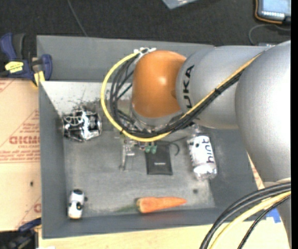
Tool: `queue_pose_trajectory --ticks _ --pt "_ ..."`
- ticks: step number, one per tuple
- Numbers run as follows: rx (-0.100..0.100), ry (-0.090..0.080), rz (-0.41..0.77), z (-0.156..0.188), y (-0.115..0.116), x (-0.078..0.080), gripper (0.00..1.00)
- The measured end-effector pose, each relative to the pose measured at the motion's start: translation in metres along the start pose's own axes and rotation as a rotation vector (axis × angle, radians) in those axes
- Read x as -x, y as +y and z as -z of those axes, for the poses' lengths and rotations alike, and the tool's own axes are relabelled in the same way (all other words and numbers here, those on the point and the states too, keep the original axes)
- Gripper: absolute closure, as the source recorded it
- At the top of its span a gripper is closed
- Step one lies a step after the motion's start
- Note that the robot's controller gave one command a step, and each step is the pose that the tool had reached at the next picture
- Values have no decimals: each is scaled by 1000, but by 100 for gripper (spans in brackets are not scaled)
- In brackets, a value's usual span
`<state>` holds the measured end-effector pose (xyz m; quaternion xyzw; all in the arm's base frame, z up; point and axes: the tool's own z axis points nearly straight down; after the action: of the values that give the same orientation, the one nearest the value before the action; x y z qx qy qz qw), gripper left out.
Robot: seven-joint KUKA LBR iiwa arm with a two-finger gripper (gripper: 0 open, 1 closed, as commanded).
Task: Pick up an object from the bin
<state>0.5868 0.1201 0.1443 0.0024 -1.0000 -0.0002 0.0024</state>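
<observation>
Black flat square (159, 164) central — bottle (203, 157) beside, carrot (161, 205) apart.

A flat black square block (159, 164) lay level. Just right of it lay a white "hint" bottle (203, 157) on its side; below it an orange carrot (161, 204); lower left a small black-and-white toy (76, 204); upper left a black-and-white bundle (81, 125).

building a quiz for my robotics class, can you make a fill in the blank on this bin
The carrot is coloured ___.
The word printed on the white bottle is ___.
The black box lies between the gripper and the ___.
In the view, the black-and-white toy sits in the bin's lower ___ corner.
Missing words: orange; hint; bottle; left.
</observation>
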Motion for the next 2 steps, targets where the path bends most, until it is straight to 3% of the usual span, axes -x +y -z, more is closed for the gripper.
queue_pose_trajectory --ticks 2 --pt "2 -7 64 6 -11 4 0"
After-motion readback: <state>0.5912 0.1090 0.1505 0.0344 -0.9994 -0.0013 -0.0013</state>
